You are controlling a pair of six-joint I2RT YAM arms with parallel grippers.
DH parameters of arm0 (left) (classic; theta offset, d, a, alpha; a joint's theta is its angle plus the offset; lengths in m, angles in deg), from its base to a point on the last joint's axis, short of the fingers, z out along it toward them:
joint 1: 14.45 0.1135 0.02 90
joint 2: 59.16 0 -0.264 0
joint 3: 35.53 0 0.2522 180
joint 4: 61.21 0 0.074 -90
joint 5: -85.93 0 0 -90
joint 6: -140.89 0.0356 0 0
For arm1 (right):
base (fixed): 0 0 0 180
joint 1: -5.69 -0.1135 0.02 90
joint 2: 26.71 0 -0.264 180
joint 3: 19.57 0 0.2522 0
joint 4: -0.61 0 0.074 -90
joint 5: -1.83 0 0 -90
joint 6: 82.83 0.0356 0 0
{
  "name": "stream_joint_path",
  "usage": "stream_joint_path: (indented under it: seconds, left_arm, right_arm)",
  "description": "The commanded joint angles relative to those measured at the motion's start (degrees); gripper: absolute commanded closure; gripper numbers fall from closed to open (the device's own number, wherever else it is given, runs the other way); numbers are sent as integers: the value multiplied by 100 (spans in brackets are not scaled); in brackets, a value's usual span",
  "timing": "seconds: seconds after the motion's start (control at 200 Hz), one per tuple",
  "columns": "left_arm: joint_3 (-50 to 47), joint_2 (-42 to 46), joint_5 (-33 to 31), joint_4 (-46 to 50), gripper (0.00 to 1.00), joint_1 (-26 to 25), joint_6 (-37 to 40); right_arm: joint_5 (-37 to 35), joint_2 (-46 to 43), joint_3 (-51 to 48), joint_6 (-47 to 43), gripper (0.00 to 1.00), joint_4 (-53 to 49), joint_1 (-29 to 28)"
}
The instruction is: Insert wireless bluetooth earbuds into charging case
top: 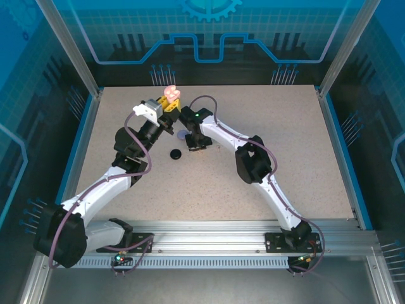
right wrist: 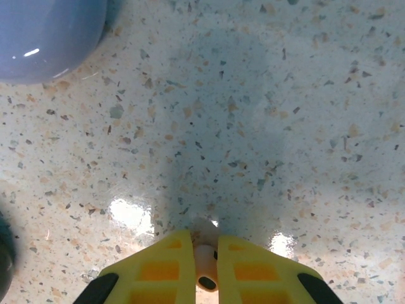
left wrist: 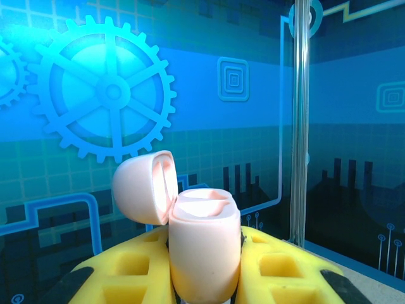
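Over the table (top: 285,126), raised left gripper (left wrist: 202,239) clasps pink case (left wrist: 201,259); right gripper (right wrist: 204,246) pinches earbud (right wrist: 205,263).

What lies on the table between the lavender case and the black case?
Nothing: the table between the lavender case and the black case is bare speckled surface, as the top view shows.

No readable writing, as far as the views show.
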State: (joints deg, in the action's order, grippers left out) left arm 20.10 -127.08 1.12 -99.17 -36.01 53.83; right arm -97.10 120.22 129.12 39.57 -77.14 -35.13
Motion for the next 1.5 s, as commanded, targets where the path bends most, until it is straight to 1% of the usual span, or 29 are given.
stream_joint_path:
  seconds: [0.0,0.175,0.395,0.55,0.71,0.87,1.031,1.181,1.496]
  left_arm:
    - [137,32,91,-138,100,-31,-88]
    - [166,3,256,-136,100,-31,-61]
    - [300,-68,564,-199,100,-51,-1]
    - [408,-164,786,-186,100,-198,186]
    - [436,-269,690,-175,100,-527,599]
    - [452,-421,387,-367,100,-766,671]
    - [531,-673,123,-623,100,-880,607]
    - [624,-877,-30,-814,100,-919,386]
    - [700,-1021,-49,-963,100,-963,284]
  right_arm:
    - [83,-488,-138,61,92,-27,57]
    - [172,-1330,-523,125,92,260,257]
    - [331,-3027,-1277,235,91,824,621]
    - [631,-4311,-1971,421,89,1596,914]
    - [716,-5382,-2421,542,87,2232,1050]
    - [874,-6189,-2902,767,86,3046,1068]
    - [1220,-6761,-3635,1310,85,4200,1059]
    - [1544,-6968,-4152,1882,85,5145,1018]
    - [1822,-6743,-4366,2394,85,5828,691]
